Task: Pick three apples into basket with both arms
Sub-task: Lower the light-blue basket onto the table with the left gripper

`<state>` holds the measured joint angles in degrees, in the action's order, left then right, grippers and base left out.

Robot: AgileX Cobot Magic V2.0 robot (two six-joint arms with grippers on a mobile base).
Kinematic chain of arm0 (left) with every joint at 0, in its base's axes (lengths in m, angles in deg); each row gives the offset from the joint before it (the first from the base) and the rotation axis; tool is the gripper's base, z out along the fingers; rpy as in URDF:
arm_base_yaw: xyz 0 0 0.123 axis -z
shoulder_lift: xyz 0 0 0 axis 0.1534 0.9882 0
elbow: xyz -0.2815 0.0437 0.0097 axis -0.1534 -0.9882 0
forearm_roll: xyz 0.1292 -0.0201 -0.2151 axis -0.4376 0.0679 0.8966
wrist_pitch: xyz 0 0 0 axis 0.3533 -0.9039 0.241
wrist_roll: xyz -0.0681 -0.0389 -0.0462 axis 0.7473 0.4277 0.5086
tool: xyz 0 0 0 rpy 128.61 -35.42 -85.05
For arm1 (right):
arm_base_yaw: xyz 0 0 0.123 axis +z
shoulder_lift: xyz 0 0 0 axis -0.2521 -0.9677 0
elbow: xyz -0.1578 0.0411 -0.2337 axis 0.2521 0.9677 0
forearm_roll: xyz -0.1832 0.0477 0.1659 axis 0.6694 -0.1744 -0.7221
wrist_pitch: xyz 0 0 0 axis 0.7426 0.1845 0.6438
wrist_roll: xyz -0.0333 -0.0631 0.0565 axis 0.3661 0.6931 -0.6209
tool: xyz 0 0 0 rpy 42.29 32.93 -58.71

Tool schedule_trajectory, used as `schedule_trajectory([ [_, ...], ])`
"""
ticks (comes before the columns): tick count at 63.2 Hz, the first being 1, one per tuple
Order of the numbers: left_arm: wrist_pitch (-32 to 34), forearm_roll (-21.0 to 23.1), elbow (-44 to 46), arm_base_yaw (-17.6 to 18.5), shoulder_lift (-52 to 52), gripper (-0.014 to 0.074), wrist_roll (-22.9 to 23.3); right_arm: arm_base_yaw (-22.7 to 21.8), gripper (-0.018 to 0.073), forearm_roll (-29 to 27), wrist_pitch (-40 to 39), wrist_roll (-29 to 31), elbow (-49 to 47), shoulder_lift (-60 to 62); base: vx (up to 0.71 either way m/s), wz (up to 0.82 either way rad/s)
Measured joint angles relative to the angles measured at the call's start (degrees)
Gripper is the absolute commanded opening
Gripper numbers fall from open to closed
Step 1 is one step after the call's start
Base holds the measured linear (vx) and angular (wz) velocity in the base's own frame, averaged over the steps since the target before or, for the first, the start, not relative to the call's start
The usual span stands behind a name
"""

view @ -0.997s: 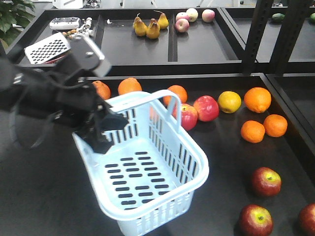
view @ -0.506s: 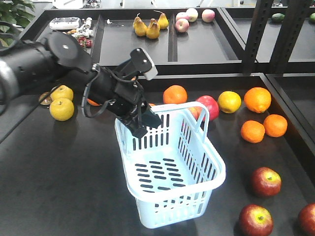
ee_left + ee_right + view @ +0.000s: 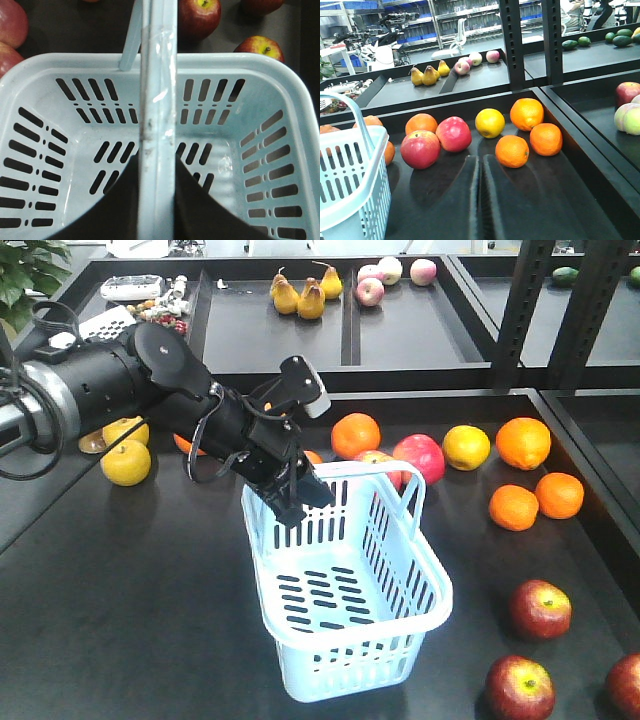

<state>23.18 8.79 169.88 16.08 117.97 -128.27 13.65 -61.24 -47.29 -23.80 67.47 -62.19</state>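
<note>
The pale blue basket point(image 3: 350, 590) sits mid-table, tilted a little, and nothing lies inside it. My left gripper point(image 3: 298, 502) is shut on its loop handle point(image 3: 159, 75), which runs straight out between the black fingers point(image 3: 200, 200). Three dark maroon apples point(image 3: 541, 608) point(image 3: 519, 687) point(image 3: 625, 685) lie on the table at the front right, apart from the basket. In the left wrist view all three of them point(image 3: 200, 17) point(image 3: 260, 47) show beyond the far rim. My right gripper point(image 3: 481, 160) is shut and empty, low over the table right of the basket point(image 3: 350, 170).
Brighter red apples point(image 3: 420, 459) point(image 3: 378, 472) and an orange point(image 3: 356, 434) lie just behind the basket. More oranges point(image 3: 523, 442) point(image 3: 514, 507) point(image 3: 559, 494) and a lemon point(image 3: 466, 447) are at the right, yellow fruit point(image 3: 125, 462) at the left. Pears point(image 3: 300, 295) sit in the back tray; black uprights point(image 3: 520, 310) stand at the right.
My left arm has swung the basket from the left to the table's middle and turned it. In the last half second it only shifted slightly and lowered.
</note>
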Motion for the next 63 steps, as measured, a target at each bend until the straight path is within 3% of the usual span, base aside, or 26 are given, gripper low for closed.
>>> schedule_trajectory([
  [19,0.5,0.0,0.0,0.0,1.0,0.0038,-0.2,0.0,-0.0004,0.0,0.0,0.0,0.0,0.0,0.0,0.0],
  [28,1.0,0.0,0.0,0.0,1.0,0.0109,-0.2,0.0,-0.0004,0.0,0.0,0.0,0.0,0.0,0.0,0.0],
  [46,0.4,0.6,0.0,0.0,1.0,0.0335,0.0,0.0,-0.0004,0.0,0.0,0.0,0.0,0.0,0.0,0.0],
  [63,-0.8,0.7,0.0,0.0,0.3,0.0384,1.3,0.0,-0.0004,0.0,0.0,0.0,0.0,0.0,0.0,0.0],
])
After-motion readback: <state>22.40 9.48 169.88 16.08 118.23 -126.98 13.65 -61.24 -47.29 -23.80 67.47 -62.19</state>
